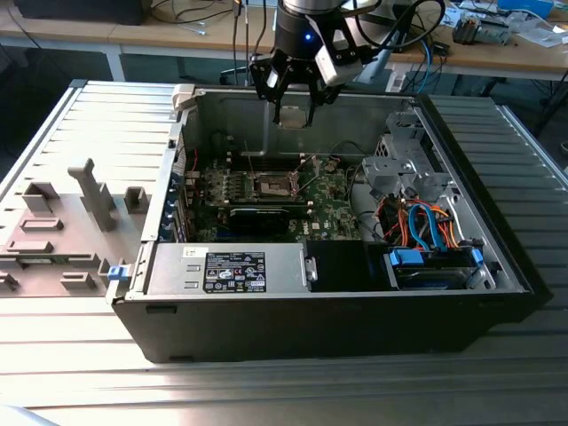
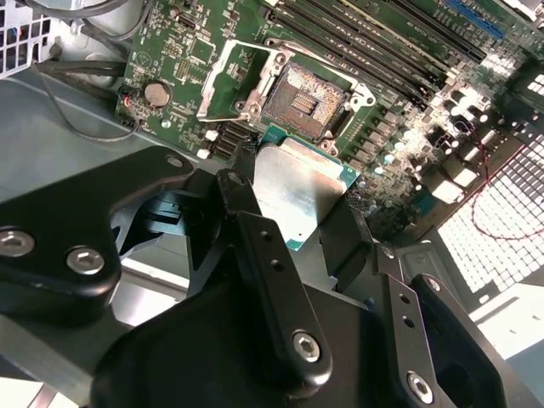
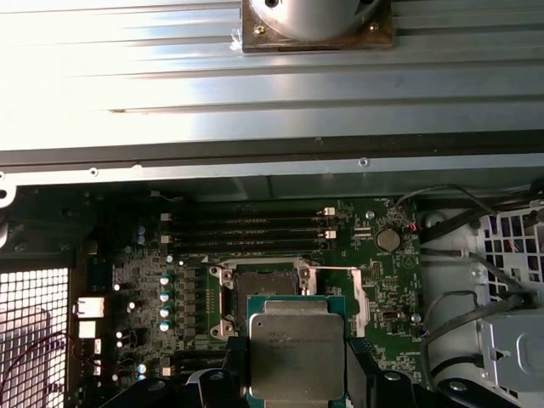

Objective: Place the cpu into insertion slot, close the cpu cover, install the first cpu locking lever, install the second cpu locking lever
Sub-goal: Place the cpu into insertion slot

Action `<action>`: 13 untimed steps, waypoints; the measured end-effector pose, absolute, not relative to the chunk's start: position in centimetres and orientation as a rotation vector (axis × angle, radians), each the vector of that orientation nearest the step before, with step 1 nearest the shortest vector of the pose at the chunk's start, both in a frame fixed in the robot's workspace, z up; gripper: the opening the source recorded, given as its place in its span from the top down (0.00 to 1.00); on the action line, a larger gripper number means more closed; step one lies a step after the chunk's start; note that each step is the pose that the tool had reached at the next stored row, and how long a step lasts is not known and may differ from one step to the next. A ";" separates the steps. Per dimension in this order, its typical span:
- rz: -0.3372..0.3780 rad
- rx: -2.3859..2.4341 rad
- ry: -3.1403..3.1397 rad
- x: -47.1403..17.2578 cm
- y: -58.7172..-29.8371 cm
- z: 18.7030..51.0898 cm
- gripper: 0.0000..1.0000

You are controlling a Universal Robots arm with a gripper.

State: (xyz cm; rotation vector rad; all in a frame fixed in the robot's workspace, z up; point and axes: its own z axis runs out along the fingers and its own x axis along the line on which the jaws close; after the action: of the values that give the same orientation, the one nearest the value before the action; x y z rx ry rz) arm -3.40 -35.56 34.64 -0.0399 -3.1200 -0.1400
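My gripper hangs above the open computer case and is shut on the cpu. In both wrist views the cpu shows its silver face with a green edge, clamped between the black fingers. The insertion slot lies open below on the green motherboard, its dark centre bare. The cpu cover is swung up and away beside the slot. In the exterior view the insertion slot sits well below the gripper, with a clear gap between the two.
Long memory slots run beside the socket. A silver-grey power supply fills the case's near side. A drive cage with orange and blue cables is at the exterior view's right. Grey fixture blocks stand on the ribbed table.
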 end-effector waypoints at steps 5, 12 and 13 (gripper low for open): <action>-0.140 -0.040 -3.120 -3.4 -35.6 34.6 0.46; -0.140 -0.040 -3.120 -3.4 -35.6 34.4 0.46; -0.140 -0.040 -3.120 -3.4 -35.6 34.4 0.46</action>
State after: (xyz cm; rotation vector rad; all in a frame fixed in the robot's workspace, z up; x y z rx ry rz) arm -3.40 -35.56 34.38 -0.0400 -3.1200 -0.1400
